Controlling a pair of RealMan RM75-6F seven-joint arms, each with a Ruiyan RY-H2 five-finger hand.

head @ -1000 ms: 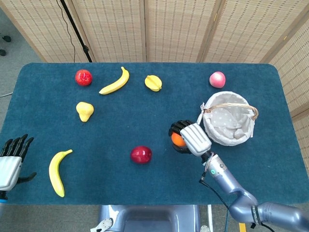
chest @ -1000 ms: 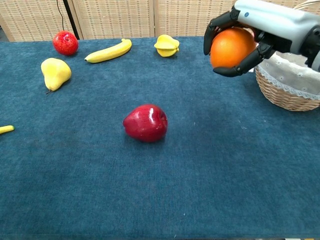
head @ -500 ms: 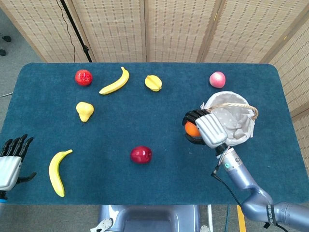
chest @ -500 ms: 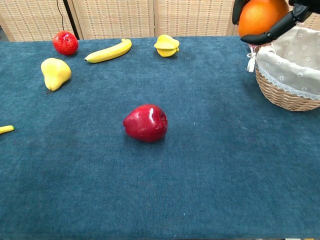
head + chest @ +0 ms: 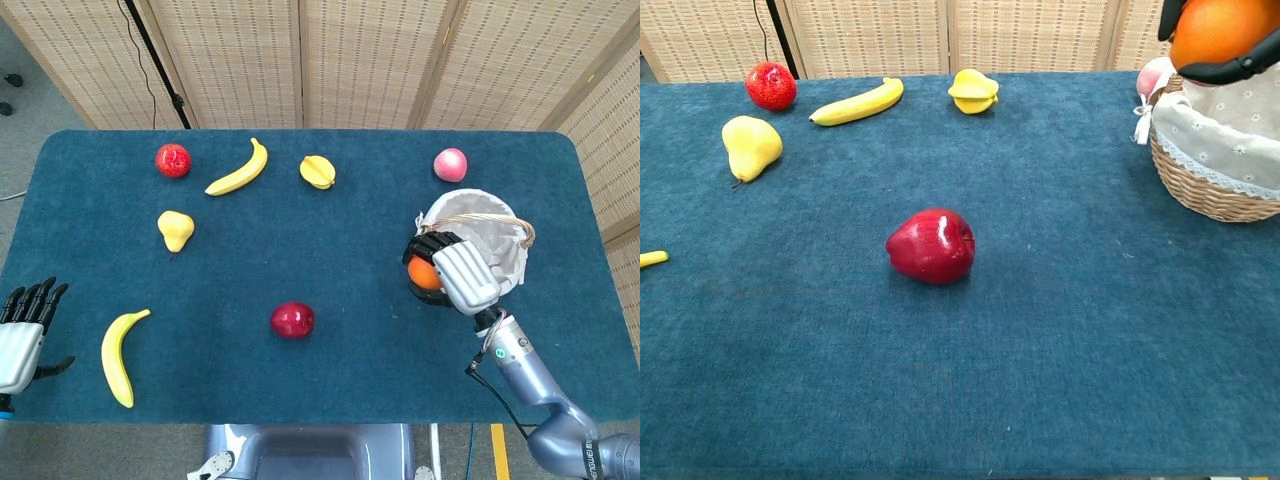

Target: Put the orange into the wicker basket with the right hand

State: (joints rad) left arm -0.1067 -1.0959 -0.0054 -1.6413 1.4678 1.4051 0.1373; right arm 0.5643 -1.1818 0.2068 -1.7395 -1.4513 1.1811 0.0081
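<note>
No legible brand or writing on any item. Right hand (image 5: 455, 277) grips the orange (image 5: 424, 273) at the wicker basket's (image 5: 515, 270) 8 o'clock rim, above the table (image 5: 330, 250). Left hand (image 5: 24, 330), fingers extended and empty, sits at the table's 8 o'clock edge.

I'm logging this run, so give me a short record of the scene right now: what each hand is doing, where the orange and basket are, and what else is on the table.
right hand: grips the orange, raised at the basket's near-left rim
orange: held in the air, not yet in the basket
wicker basket: upright at the table's right side, cloth-lined, nothing visible inside
left hand: holds nothing, fingers apart, at the table's left edge
table: blue cloth
other fruit: red apple, two bananas, pear, starfruit, pink peach, red fruit
</note>
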